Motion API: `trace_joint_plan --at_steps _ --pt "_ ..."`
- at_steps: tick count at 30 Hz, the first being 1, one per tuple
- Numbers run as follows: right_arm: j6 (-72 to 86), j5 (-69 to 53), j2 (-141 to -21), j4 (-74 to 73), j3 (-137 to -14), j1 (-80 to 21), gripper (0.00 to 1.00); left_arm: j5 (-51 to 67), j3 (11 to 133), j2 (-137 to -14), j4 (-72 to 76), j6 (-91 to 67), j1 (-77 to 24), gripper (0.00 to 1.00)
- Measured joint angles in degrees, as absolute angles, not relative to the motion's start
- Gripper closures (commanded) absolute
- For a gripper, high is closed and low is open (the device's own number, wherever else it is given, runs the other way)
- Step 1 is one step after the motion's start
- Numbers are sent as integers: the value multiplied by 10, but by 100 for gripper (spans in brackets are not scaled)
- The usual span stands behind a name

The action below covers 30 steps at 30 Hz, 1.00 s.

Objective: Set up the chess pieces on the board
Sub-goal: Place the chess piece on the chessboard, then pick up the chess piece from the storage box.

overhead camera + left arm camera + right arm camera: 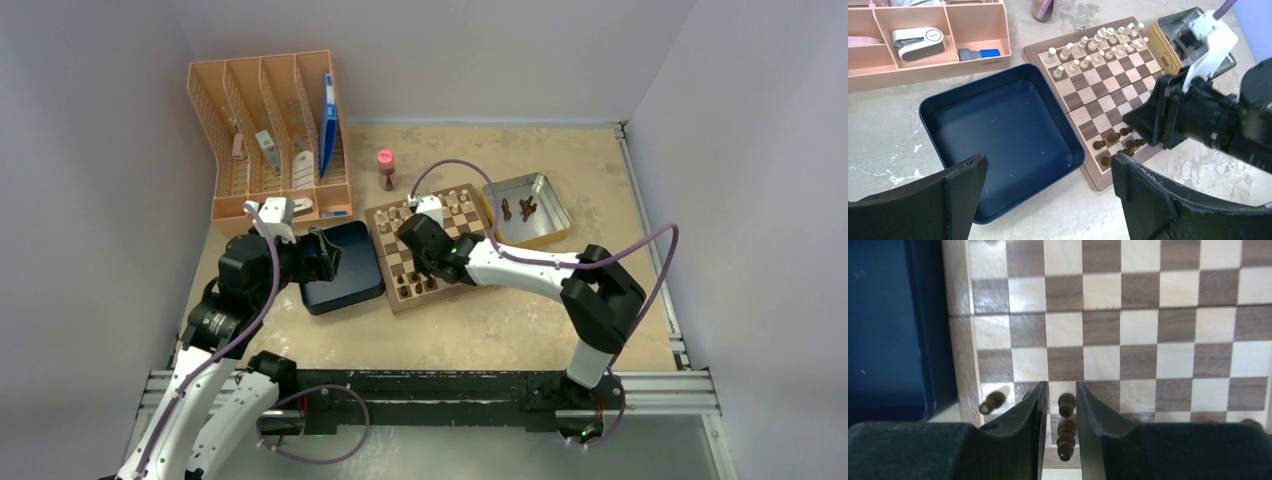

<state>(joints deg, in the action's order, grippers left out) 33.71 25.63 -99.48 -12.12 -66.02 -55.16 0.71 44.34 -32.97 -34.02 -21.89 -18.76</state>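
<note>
Chess pieces (1066,405) on the board (1138,325)

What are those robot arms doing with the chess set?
They are setting up dark chess pieces. The right gripper is low over the board's near edge, jaws slightly apart and empty. The left gripper hangs open over the dark blue box, holding nothing. More dark pieces lie in the metal tin.

Dk-brown chess pieces (1066,405) upright, bunched nr board (1138,325) near-left corner rows.
</note>
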Motion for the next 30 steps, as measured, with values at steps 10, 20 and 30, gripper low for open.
trace_joint_plan --at_steps 10,20,30 --pt "298 262 -995 -103 -711 -451 70 7 443 -330 -340 -219 -188 5" --pt "270 297 -987 -97 -711 -283 72 8 443 -330 -340 -219 -187 5" --pt "284 307 -1012 -84 -732 -160 71 13 443 -330 -340 -219 -188 5"
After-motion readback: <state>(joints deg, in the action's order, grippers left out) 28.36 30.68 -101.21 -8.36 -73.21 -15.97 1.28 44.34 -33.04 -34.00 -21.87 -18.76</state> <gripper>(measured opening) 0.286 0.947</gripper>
